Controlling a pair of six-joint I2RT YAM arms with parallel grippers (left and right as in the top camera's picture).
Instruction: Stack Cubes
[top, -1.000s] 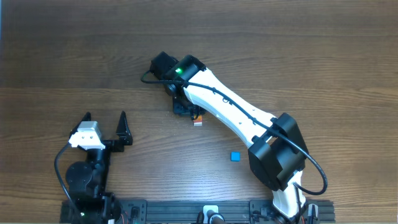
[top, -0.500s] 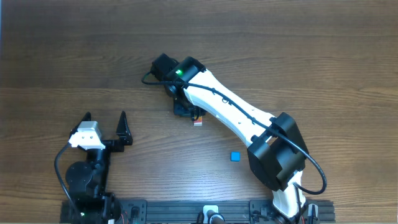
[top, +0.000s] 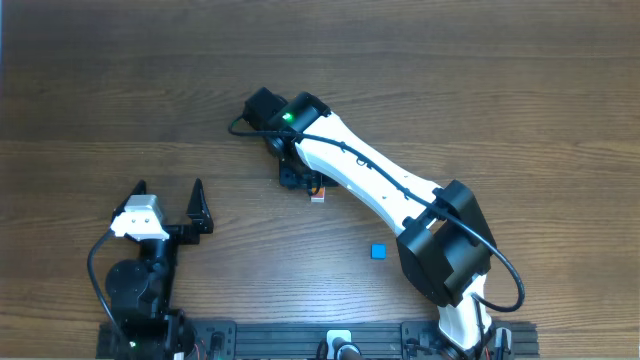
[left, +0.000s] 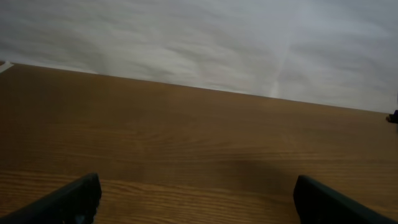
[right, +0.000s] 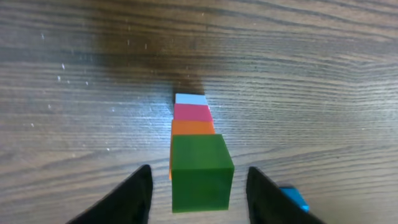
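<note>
A stack of cubes stands at mid-table, with a green cube (right: 200, 173) on top, then an orange cube (right: 192, 127), a pink cube (right: 192, 112) and a light blue cube (right: 190, 99) at the bottom. From the top view the stack (top: 318, 196) is mostly hidden under the right arm. My right gripper (right: 199, 169) is open, and its fingers (right: 134, 193) flank the green cube with a small gap on each side. A lone blue cube (top: 377, 251) lies on the wood nearer the right arm's base, also seen as the blue cube (right: 292, 198). My left gripper (top: 168, 196) is open over bare table at the left.
The wooden table (top: 480, 110) has free room all around the stack. In the left wrist view the left gripper (left: 199, 211) faces bare wood and a pale wall (left: 199, 43).
</note>
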